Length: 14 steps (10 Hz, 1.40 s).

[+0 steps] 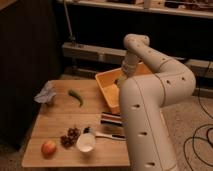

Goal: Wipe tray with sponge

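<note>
Gripper (119,81) hangs above tray (105,86); arm (150,105) hides striped block (111,119)'s end.

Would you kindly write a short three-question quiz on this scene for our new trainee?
1. True or false: the gripper is down inside the tray.
2. Which of these lies nearest the white cup? A) the grapes B) the tray C) the gripper
3. Fill in: the long pepper on the table is ___ in colour.

Key: 1 false; 2 A; 3 green.
</note>
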Each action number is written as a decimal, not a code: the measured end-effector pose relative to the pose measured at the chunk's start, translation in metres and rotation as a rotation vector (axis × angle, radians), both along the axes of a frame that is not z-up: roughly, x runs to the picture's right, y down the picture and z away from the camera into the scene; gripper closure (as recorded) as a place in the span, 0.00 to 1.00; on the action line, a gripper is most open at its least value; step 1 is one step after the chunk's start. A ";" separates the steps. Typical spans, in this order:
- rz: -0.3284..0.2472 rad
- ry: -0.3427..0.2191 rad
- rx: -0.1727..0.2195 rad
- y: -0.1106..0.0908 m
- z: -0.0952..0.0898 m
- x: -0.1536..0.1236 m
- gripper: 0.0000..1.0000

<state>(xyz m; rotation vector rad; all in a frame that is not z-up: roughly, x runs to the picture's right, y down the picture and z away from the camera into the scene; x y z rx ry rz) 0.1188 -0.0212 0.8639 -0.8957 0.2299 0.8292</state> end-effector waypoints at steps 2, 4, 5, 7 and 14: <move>-0.004 -0.001 -0.005 0.014 -0.011 -0.001 1.00; 0.006 0.028 0.002 0.016 -0.019 0.014 1.00; 0.011 0.043 0.009 0.010 -0.019 0.024 1.00; 0.019 0.069 0.027 -0.012 -0.012 0.046 1.00; 0.005 0.079 0.035 -0.044 0.019 0.055 1.00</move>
